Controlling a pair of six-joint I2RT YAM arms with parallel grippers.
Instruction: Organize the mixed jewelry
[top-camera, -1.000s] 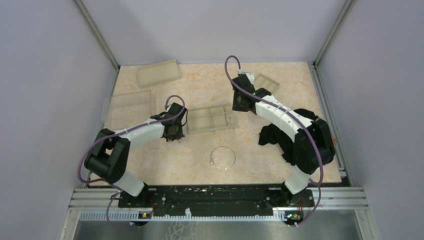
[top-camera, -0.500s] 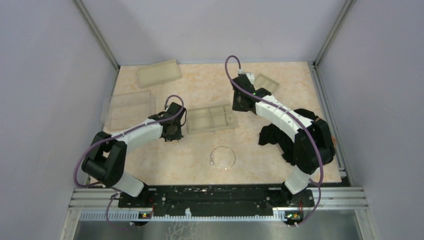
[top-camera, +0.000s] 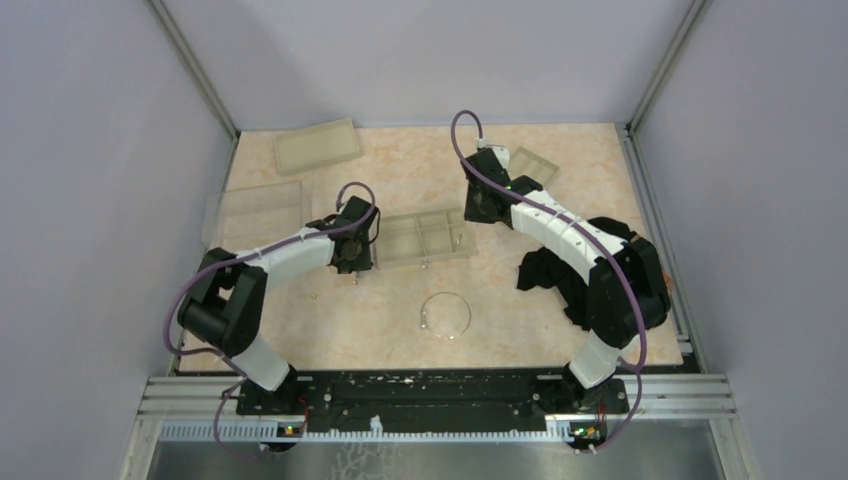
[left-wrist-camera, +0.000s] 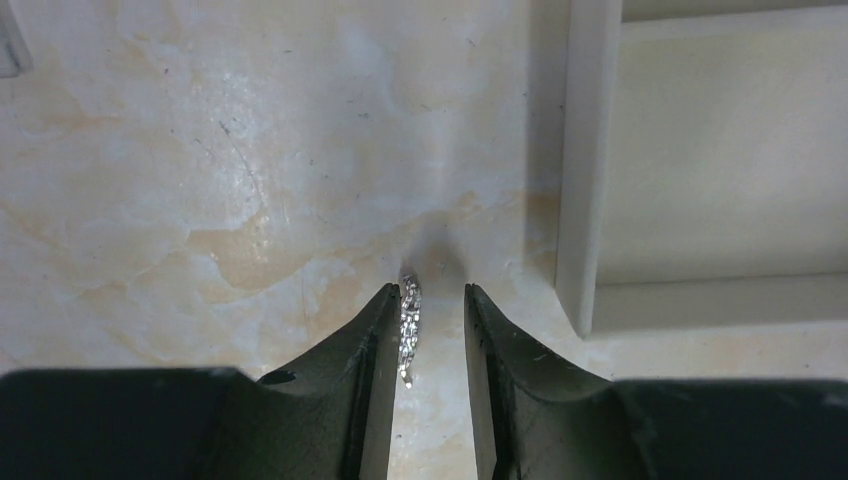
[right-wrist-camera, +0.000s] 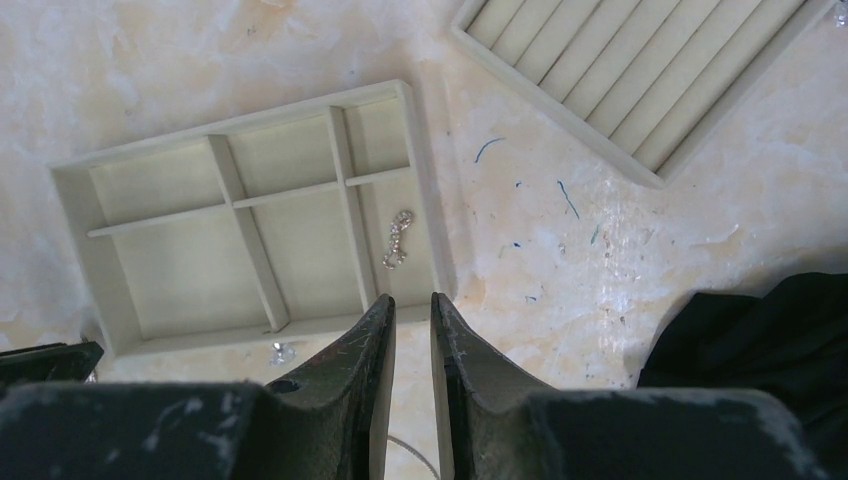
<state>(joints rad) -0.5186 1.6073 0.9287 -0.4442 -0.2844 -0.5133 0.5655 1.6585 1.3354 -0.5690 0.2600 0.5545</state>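
currently the left gripper (left-wrist-camera: 432, 300) stands narrowly spread around a small silver chain piece (left-wrist-camera: 408, 330) just beside the tray (left-wrist-camera: 580, 200). the right gripper (right-wrist-camera: 412, 305), nearly pressed together and empty, hangs above a second piece (right-wrist-camera: 398, 238) in the tray.

The compartment tray (left-wrist-camera: 700, 150) runs off the left wrist view's right edge. Bottom centre in the right wrist view, the wire hoop (right-wrist-camera: 411, 454) is mostly cut off; a glinting speck (right-wrist-camera: 281, 352) nearby is perhaps jewelry.
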